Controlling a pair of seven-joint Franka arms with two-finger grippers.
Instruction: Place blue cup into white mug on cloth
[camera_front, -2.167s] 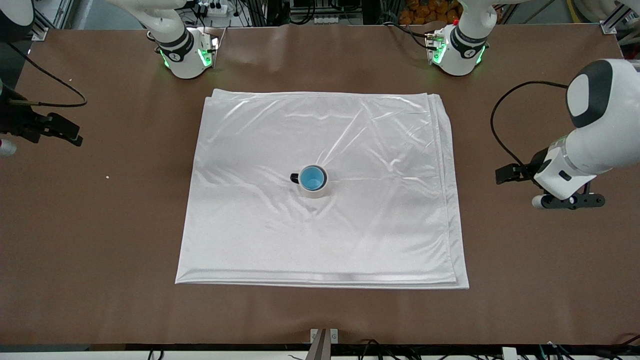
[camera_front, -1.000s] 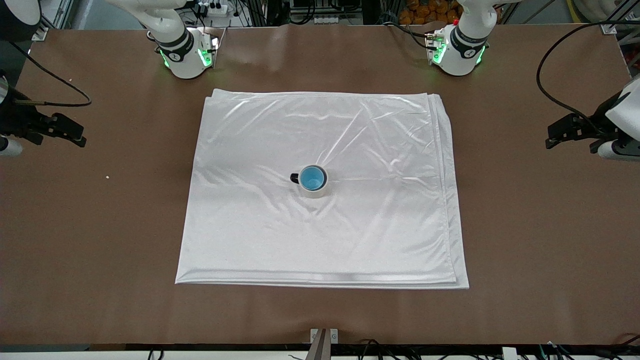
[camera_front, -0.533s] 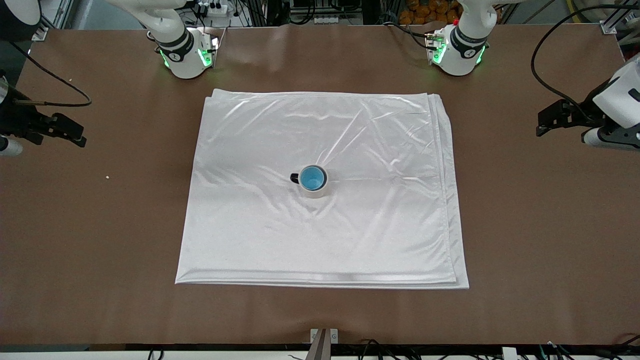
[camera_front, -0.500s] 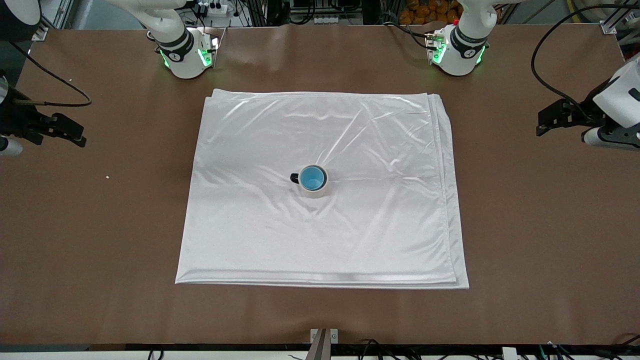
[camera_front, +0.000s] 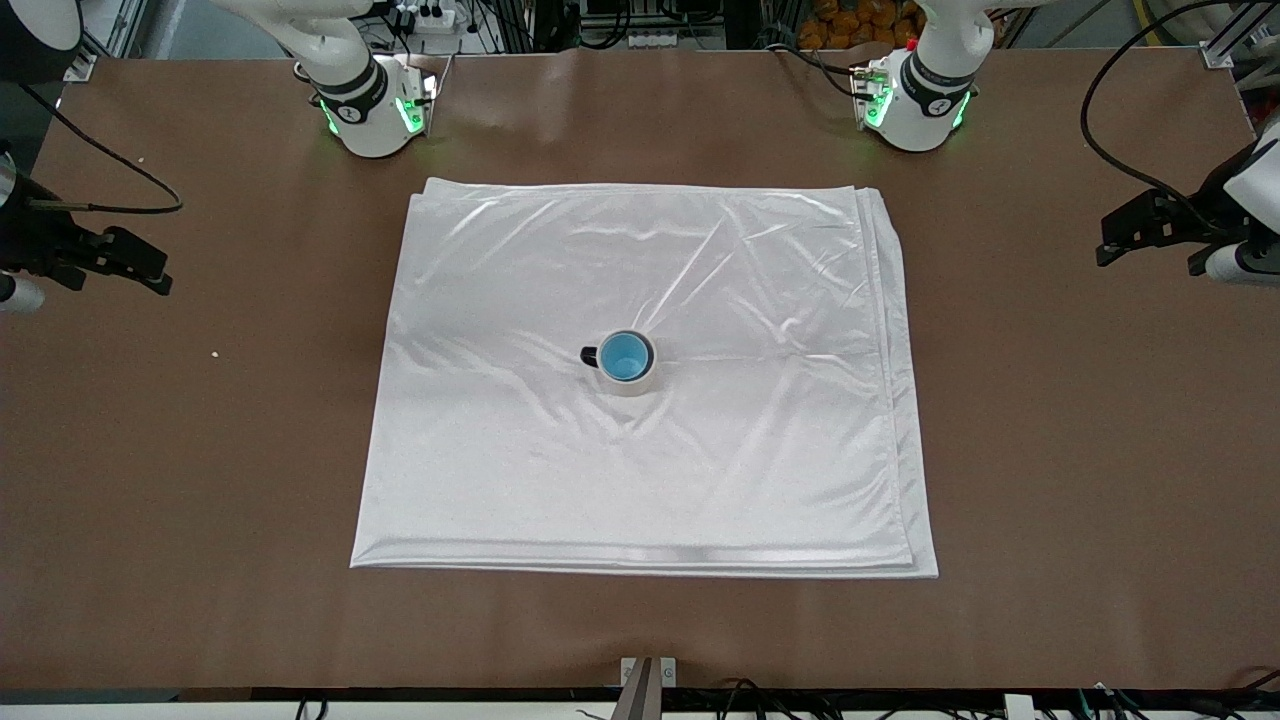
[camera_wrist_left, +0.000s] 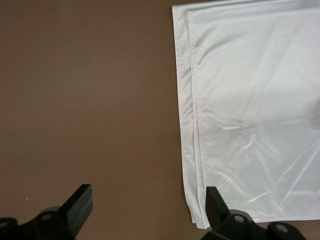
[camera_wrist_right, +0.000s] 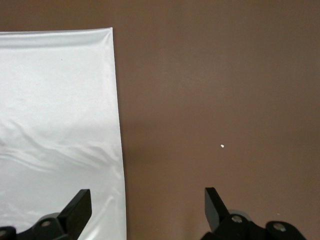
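The blue cup (camera_front: 622, 356) sits upright inside the white mug (camera_front: 634, 384), and only its bright blue inside shows. The mug's black handle (camera_front: 589, 355) points toward the right arm's end of the table. The mug stands near the middle of the shiny white cloth (camera_front: 640, 480). My left gripper (camera_front: 1235, 262) hangs open and empty over bare table at the left arm's end. In the left wrist view it (camera_wrist_left: 148, 210) is beside a cloth (camera_wrist_left: 250, 100) corner. My right gripper (camera_front: 25, 280) waits open and empty at the right arm's end, by the cloth's edge (camera_wrist_right: 55, 115).
Brown table (camera_front: 1050, 450) surrounds the cloth on all sides. Both arm bases (camera_front: 375, 110) (camera_front: 915, 105) stand farther from the front camera than the cloth. A small white speck (camera_front: 214, 353) lies on the table toward the right arm's end. It also shows as a speck (camera_wrist_right: 222, 146) in the right wrist view.
The left arm has drawn away from the cloth toward its end of the table, with small shifts in the last second. Cup, mug, cloth and right arm are unchanged.
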